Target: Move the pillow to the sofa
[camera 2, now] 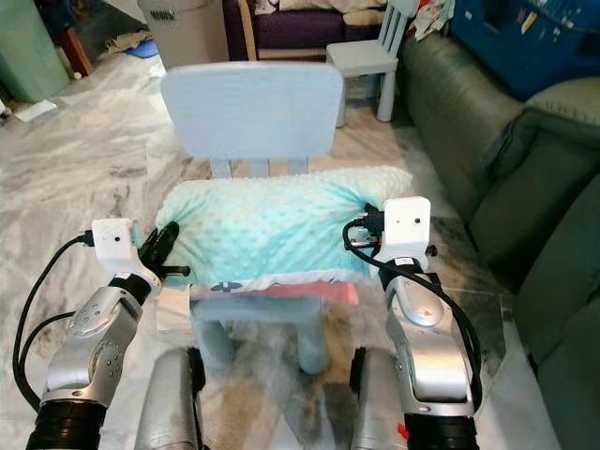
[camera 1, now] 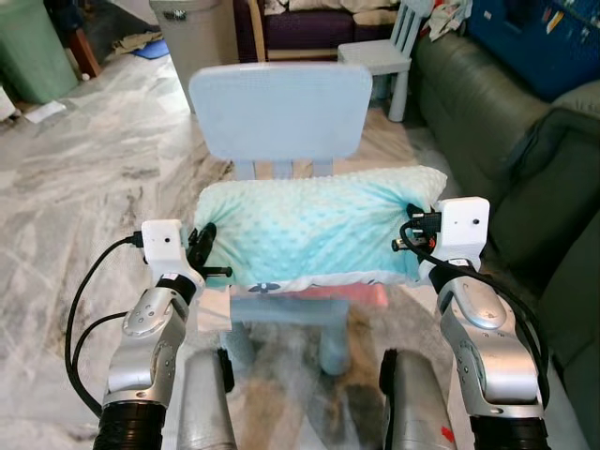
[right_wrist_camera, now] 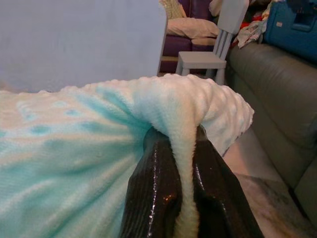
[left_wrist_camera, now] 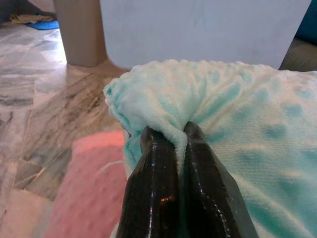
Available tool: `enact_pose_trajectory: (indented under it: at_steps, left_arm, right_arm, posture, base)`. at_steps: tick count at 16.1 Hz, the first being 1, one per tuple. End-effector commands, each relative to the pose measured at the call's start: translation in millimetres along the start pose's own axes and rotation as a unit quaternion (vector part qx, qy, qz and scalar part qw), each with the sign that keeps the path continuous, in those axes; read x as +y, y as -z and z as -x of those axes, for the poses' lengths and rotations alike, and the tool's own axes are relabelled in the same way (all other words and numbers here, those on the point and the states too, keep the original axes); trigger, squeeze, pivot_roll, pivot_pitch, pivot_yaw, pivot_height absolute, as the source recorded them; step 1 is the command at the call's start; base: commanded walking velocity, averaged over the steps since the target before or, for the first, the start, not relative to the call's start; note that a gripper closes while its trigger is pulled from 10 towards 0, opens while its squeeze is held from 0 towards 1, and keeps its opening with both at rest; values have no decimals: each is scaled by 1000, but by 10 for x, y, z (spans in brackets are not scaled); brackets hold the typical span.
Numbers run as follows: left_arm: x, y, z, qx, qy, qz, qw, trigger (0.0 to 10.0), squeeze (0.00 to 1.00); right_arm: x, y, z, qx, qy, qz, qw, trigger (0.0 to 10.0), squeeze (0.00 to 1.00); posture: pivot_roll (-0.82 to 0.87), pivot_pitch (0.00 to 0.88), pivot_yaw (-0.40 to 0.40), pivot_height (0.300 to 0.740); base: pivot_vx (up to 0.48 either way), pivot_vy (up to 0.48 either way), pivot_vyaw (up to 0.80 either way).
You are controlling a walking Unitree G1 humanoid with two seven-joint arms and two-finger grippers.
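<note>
A mint-green dotted pillow (camera 1: 314,225) is held up above the seat of a small pale-blue chair (camera 1: 279,108) straight ahead of me. My left gripper (camera 1: 208,246) pinches the pillow's left end, and its fingers (left_wrist_camera: 158,163) are shut on a fold of the fabric (left_wrist_camera: 179,130). At the pillow's right end my right gripper (camera 1: 412,230) is likewise shut, with plush fabric (right_wrist_camera: 181,148) squeezed between its fingers (right_wrist_camera: 153,173). The dark green sofa (camera 1: 497,122) runs along my right side.
A pink cushion edge (camera 1: 323,296) peeks out on the seat under the pillow. A second small chair (camera 1: 389,47) and a grey bin (camera 1: 192,28) stand further back on the marble floor (camera 1: 84,178). A blue box (camera 1: 539,37) sits on the sofa back.
</note>
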State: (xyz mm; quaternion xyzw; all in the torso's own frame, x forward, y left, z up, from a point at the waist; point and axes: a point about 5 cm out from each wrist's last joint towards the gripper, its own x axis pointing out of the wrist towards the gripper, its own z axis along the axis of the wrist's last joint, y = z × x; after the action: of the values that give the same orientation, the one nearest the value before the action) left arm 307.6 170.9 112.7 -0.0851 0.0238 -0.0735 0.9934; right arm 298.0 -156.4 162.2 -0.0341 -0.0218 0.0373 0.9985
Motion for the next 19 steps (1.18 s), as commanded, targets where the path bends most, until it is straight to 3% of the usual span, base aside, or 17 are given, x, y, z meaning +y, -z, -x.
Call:
enact_pose_trajectory:
  at_steps: [1, 19]
  left_arm:
    - [1, -55, -4, -7, 1, -6, 1000, 10000, 0]
    - [-73, 0, -49, 9, 21, -11, 1000, 10000, 0]
  right_arm:
    - [7, -92, 7, -17, 1, -3, 1000, 10000, 0]
    - [-28, -197, -15, -30, 6, -5, 1000, 10000, 0]
  posture:
    - [-61, 0, 59, 551]
    - [-80, 0, 61, 726]
  base:
    - [0, 0, 0]
    - [0, 0, 0]
